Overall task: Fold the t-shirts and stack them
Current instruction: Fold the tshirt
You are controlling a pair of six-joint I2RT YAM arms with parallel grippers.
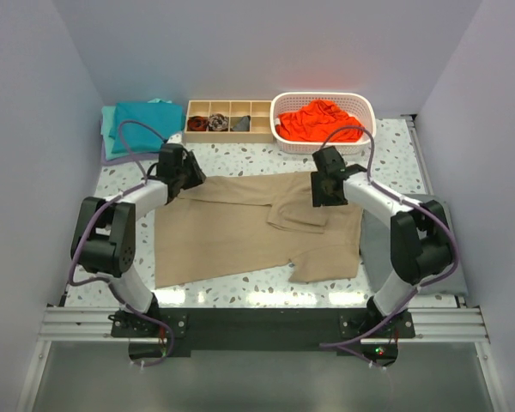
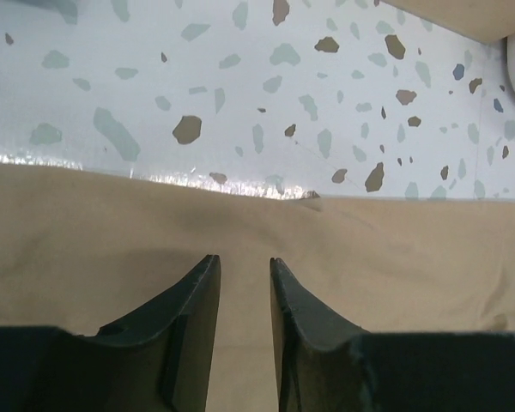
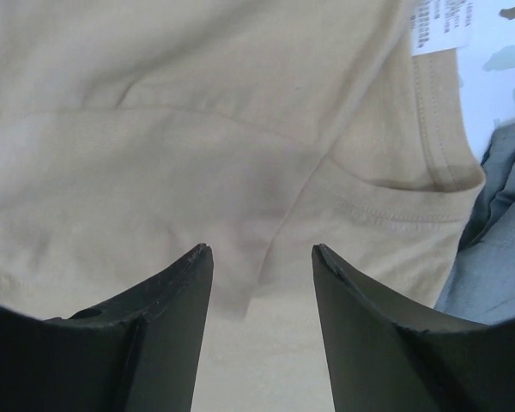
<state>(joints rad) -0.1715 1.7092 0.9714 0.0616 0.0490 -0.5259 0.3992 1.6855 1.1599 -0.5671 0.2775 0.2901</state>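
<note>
The tan shirt [image 1: 232, 240] lies flat across the middle of the table [image 1: 266, 159], hem towards the left. Its far side is doubled over in a flap, which looks like a fold begun. The left gripper [image 2: 243, 262] hangs over the shirt's far left corner, its fingers a narrow slit apart with nothing pinched. The right gripper [image 3: 262, 249] sits over the folded sleeve near the collar, fingers wider and also empty. Both seem placed to take the far edge. A grey cloth [image 3: 498, 257] shows beside the shirt's right side, partly hidden by the shirt and arm. Along the far edge, teal shirts [image 1: 146, 120] are stacked in the left corner. Beside them stand a tray [image 1: 227, 136] of socks [image 1: 208, 123] and a basket [image 1: 367, 120] of crumpled orange-red shirt [image 1: 319, 120]; how many is unclear.
</note>
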